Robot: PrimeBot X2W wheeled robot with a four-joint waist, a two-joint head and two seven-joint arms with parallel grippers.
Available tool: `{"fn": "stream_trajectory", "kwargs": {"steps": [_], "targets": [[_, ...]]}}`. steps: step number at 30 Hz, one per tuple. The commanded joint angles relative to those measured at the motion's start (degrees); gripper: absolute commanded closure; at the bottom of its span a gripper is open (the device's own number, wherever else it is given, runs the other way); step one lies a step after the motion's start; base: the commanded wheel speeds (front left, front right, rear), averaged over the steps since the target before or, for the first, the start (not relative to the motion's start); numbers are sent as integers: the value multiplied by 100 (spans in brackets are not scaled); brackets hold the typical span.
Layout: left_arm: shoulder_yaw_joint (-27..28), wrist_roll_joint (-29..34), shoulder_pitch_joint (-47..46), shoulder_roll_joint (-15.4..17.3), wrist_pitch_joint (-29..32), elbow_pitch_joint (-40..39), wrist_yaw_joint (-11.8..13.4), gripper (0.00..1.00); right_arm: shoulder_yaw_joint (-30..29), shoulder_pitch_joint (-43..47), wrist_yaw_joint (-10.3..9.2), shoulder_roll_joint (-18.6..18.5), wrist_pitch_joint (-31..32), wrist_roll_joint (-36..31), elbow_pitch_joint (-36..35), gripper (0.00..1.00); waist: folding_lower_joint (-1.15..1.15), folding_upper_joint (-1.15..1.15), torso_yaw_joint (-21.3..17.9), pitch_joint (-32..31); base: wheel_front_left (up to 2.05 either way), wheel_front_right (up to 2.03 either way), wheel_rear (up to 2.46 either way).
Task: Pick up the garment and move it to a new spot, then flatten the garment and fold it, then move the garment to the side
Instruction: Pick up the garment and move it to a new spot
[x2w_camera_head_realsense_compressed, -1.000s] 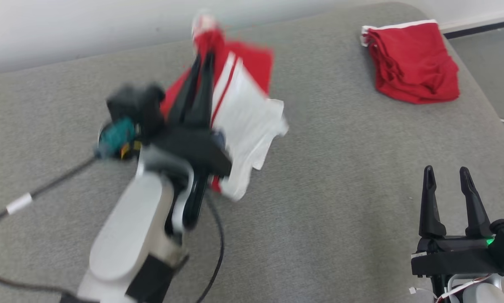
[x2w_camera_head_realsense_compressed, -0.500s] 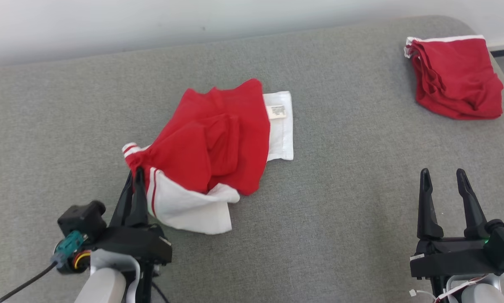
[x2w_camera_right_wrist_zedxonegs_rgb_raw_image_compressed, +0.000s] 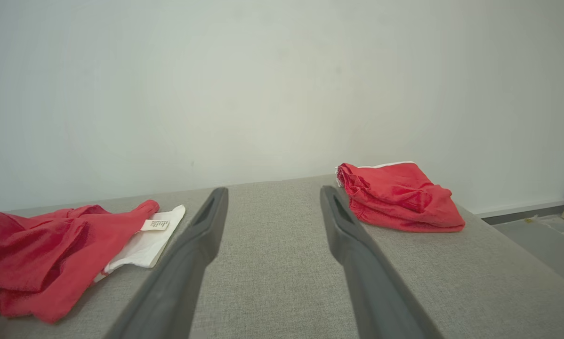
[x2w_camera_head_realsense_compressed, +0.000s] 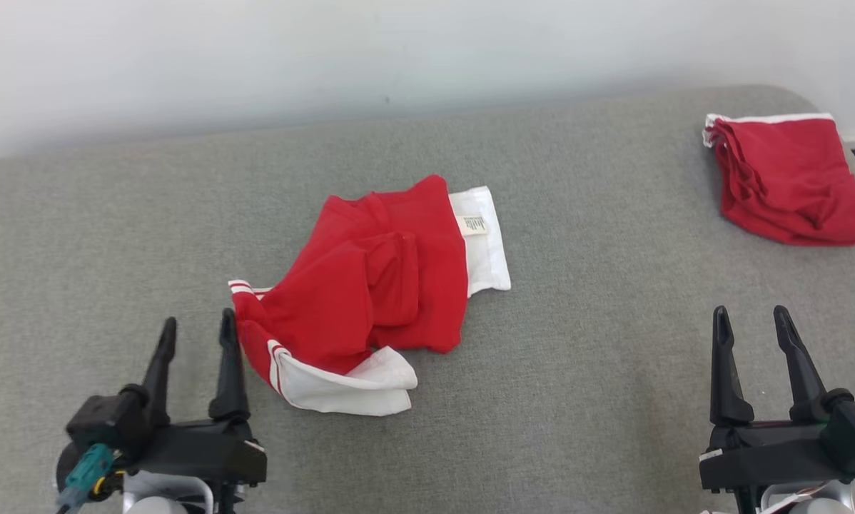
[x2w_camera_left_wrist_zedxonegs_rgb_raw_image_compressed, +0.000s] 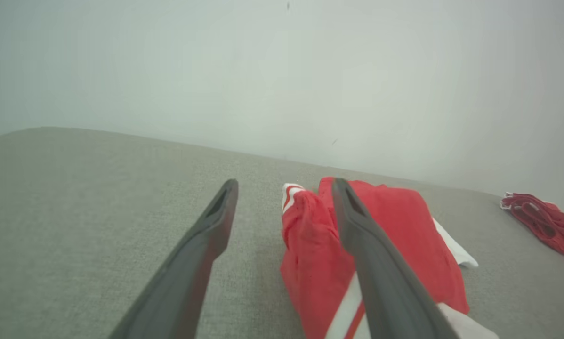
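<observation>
Left gripper [x2w_camera_head_realsense_compressed: 198, 319], jaws apart and empty, stands just beside the striped corner of the red-and-white garment [x2w_camera_head_realsense_compressed: 370, 285], which lies bunched mid-way on the grey upholstery [x2w_camera_head_realsense_compressed: 577, 371]; right gripper [x2w_camera_head_realsense_compressed: 750, 312], likewise apart, well clear; risk: pinching overlapped folds may take several layers, dragging instead of flattening.

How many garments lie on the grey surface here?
2. The crumpled red-and-white garment lies mid-surface, near the left end effector; the folded red garment sits at the far right edge. Nothing looks hidden.

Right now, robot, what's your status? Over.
Left gripper open, empty, beside the garment. Right gripper open, empty. Garment crumpled on grey cushion, not yet flattened. Second red cloth far right, apart.
</observation>
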Motion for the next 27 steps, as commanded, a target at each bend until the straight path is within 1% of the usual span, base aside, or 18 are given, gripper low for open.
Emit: {"fn": "stream_trajectory", "kwargs": {"steps": [1, 11, 19, 24, 27], "targets": [[84, 129, 146, 19, -12, -127, -8, 0, 8, 92, -15, -35, -25, 13, -16, 0, 0, 0, 135, -188, 0, 0, 0], [495, 655, 871, 164, -16, -665, -45, 0, 70, 381, -15, -55, -5, 22, -18, 0, 0, 0, 382, -770, 0, 0, 0], [726, 916, 1413, 275, -17, -1113, -104, 0, 134, 576, -15, -34, 34, 83, -118, 0, 0, 0, 483, -920, 0, 0, 0], [701, 1155, 1612, 362, -17, -1187, -143, 0, 209, 687, -15, -25, 54, 122, -135, 0, 0, 0, 504, -944, 0, 0, 0], [677, 1192, 1726, 340, -17, -1216, -210, 0, 237, 784, -15, -12, 67, 150, -157, 0, 0, 0, 513, -950, 0, 0, 0]]}}
